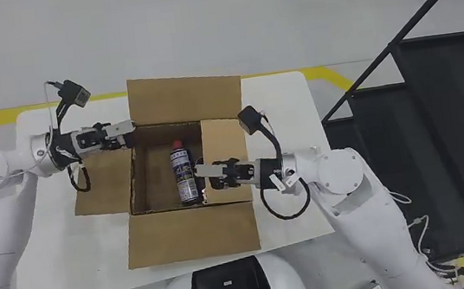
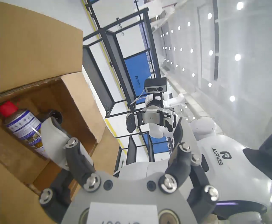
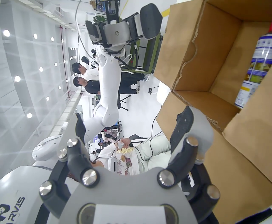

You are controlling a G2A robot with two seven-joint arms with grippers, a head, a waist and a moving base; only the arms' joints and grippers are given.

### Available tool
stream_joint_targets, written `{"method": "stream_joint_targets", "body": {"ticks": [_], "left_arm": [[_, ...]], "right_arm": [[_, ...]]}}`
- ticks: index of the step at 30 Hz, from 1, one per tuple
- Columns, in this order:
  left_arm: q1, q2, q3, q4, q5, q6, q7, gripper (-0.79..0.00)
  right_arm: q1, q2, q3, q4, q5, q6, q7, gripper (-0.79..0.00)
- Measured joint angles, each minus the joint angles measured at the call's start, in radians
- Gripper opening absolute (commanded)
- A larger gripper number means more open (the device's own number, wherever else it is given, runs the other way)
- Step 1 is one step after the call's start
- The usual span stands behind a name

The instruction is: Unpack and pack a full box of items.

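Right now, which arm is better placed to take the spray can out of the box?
Probably the right. The right pincer, open, sits just beside the spray can lying in the box; the left pincer, also open, is at a box corner, farther off.

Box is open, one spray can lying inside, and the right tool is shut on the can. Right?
Not quite. The right tool is open and holds nothing; the right wrist view shows it spread wide, apart from the spray can. The box is open with the one spray can lying inside.
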Motion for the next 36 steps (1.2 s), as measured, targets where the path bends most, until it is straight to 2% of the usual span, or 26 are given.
{"method": "stream_joint_targets", "body": {"ticks": [7, 11, 14, 29, 31, 36], "left_arm": [[-0.088, -0.059, 0.212, 0.032, 0.079, -0.013, 0.079, 0.000], [-0.119, -0.106, 0.334, 0.105, 0.092, -0.055, 0.167, 0.000], [-0.140, -0.134, 0.391, 0.162, 0.088, -0.086, 0.214, 0.000], [-0.128, -0.136, 0.394, 0.166, 0.094, -0.070, 0.241, 0.000], [-0.124, -0.142, 0.405, 0.179, 0.121, -0.056, 0.278, 0.000], [-0.149, -0.184, 0.482, 0.261, 0.201, -0.039, 0.383, 0.000]], "right_arm": [[-0.107, 0.022, 0.126, -0.019, 0.060, -0.015, 0.019, 0.000], [-0.147, 0.030, 0.165, -0.010, 0.079, -0.020, 0.005, 0.000], [-0.161, 0.034, 0.174, -0.002, 0.099, -0.022, -0.005, 0.000], [-0.161, 0.037, 0.154, 0.004, 0.118, -0.021, -0.010, 0.000], [-0.159, 0.039, 0.142, -0.001, 0.104, -0.018, -0.001, 0.000], [-0.167, 0.049, 0.133, -0.019, 0.068, -0.005, 0.031, 0.000]]}}
